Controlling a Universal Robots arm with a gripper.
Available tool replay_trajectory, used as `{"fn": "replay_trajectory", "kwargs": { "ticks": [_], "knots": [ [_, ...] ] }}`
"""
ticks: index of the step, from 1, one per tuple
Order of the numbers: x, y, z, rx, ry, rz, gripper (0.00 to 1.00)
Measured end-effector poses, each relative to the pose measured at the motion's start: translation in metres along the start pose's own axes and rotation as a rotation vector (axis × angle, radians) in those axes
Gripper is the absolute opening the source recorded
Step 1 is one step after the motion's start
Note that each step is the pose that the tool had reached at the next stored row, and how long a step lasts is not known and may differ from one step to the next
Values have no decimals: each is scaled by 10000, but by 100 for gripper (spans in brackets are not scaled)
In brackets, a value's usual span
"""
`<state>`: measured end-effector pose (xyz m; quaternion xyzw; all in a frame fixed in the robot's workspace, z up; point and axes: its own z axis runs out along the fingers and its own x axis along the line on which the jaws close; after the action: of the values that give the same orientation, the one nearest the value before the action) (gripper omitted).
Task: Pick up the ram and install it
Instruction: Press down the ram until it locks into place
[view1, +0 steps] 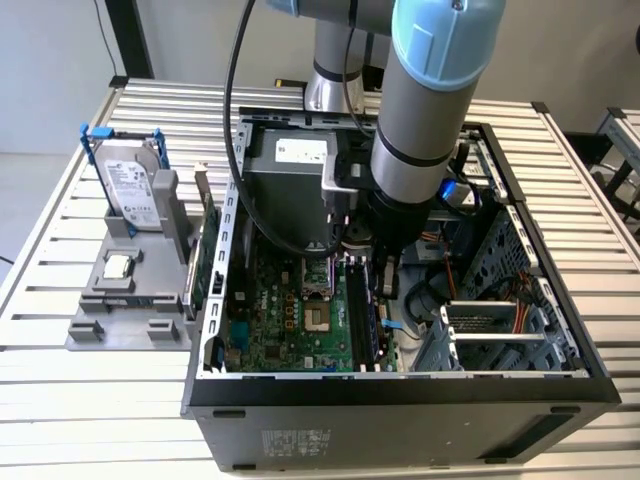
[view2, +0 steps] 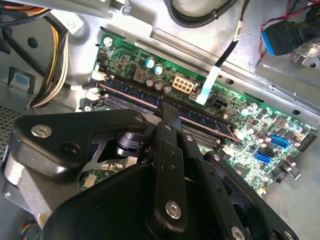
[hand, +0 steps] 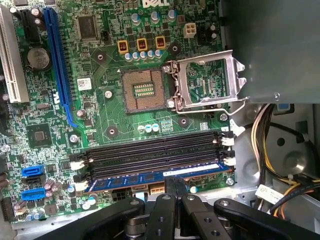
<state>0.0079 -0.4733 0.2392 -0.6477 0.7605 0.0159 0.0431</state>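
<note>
Pincer (hand: 172, 186) clamped on the ram (hand: 155, 177), sitting in the outermost slot (hand: 150, 172); any tilt, and one end jams unlatched.

An open computer case (view1: 400, 390) lies on a slatted table (view1: 60, 400). Its motherboard (hand: 100, 140) carries an empty CPU socket (hand: 143, 90) with the retention frame (hand: 207, 80) swung open beside it, a long blue expansion slot (hand: 56, 65), and empty black memory slots (hand: 150, 147). Yellow and black cables (hand: 270, 145) run beside the board. On the exterior view's left, a grey holder (view1: 130, 300) stands just beside the case, supporting an upright hard drive (view1: 130, 185) with blue clips and a green expansion card (view1: 205, 250).
</note>
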Motion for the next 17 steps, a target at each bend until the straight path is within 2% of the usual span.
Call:
{"fn": "replay_trajectory", "kwargs": {
  "ticks": [3,15,17],
  "knots": [
    [3,1,32,0,0,0,0],
    [22,8,230,-17,18,-175,0],
    [14,6,203,-20,28,-183,0]
  ]
}}
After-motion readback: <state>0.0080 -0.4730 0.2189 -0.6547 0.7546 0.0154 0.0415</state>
